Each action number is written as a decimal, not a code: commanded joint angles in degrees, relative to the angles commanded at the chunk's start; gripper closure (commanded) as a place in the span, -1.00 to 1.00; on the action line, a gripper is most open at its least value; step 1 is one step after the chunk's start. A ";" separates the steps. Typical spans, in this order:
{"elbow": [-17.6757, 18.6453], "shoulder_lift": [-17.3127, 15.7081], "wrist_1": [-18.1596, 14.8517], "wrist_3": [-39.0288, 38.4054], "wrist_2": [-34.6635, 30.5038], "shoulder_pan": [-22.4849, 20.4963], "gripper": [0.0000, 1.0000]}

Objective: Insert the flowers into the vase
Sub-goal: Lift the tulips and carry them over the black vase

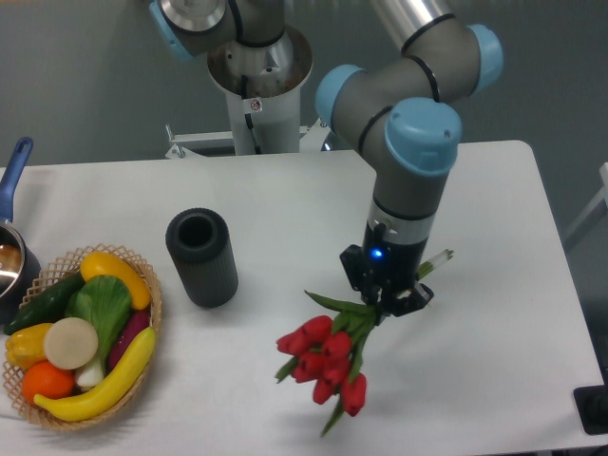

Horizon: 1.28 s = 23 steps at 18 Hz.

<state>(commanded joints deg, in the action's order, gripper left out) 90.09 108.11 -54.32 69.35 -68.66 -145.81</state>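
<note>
Here the hand (pixel 385 302) is pinching the flowers (pixel 323 359) by the stem end, with the red buds hanging down and out toward the front edge of the surface (pixel 285 190); the bunch sits in the air over the front middle of the surface, and the shadow beneath suggests it is clear of the top. The bundled stem ends poke out behind the hand on the far side. The vase (pixel 201 256) stands upright well apart from the bunch, toward the left half of the surface, its round mouth open and nothing in it, so the insertion is not yet done.

The chief risk, as I judge it, is orientation: the buds point downward and the stems are at the hand, so the bunch must be turned before the stems can enter the mouth. If lowered as it hangs, the blooms would meet the rim and could tip the vase over. A loose leaf catching the rim could do the same.

The fingers themselves are visible below the wrist, but how firmly they bite is probably not something this view can settle. At the left edge a basket (pixel 152 309) of fruit and vegetables is nearly whole in view, while the blue-handled pot (pixel 13 204) is cut off.
</note>
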 joint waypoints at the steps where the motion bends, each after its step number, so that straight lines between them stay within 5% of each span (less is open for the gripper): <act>1: 0.09 -0.35 0.09 0.00 2.28 -0.09 0.89; 8: 0.26 -3.34 0.00 -3.60 19.60 -0.44 0.93; 23: 12.39 -12.66 0.70 -3.60 49.67 -5.80 0.92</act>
<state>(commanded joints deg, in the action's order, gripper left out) 102.48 95.45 -53.62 65.74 -18.99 -151.61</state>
